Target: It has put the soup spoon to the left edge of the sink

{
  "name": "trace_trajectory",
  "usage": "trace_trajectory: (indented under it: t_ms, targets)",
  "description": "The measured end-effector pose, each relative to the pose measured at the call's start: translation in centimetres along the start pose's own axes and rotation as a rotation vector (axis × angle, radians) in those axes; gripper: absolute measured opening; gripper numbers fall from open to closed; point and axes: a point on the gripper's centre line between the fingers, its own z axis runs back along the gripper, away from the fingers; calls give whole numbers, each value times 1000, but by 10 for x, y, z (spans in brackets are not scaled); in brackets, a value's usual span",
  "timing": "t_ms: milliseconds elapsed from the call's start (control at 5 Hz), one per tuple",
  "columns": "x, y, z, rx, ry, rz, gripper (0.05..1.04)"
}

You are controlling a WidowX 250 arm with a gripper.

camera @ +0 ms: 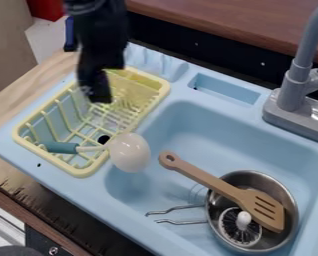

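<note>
Hanging the black tool [95, 91] over the yellow dish rack [163, 91], can't tell whether spread or pressed together. Leaving the soup spoon [129, 153] at the left edge of the light blue sink [205, 125], with teal handle in the rack and white bowl past its rim, tilted over the basin. Showing farther right a metal pot [245, 177] with a slotted wooden spatula [222, 188] across its rim and a round, white-knobbed utensil [242, 220] inside.

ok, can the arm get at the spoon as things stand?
Likely yes: the claw hangs over the rack, nothing lies on the spoon, and its handle looks open from above. The rack might crowd a low grab.
</note>
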Motion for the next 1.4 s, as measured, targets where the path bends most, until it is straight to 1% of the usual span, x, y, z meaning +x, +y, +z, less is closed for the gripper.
trace_trajectory:
  t_ms: [200, 400, 600, 800, 1000, 1400]
  targets:
    - [-10, -10, -7, -28, 25, -77, 999]
    - [-22, -11, -13, -55, 36, -151, 999]
    - [-29, -15, -17, -91, 44, -184, 999]
    - [-33, -17, -21, -94, 78, -233, 999]
    - [-36, -20, -27, -102, 97, -249, 999]
    - [-35, -34, -36, -137, 89, -285, 999]
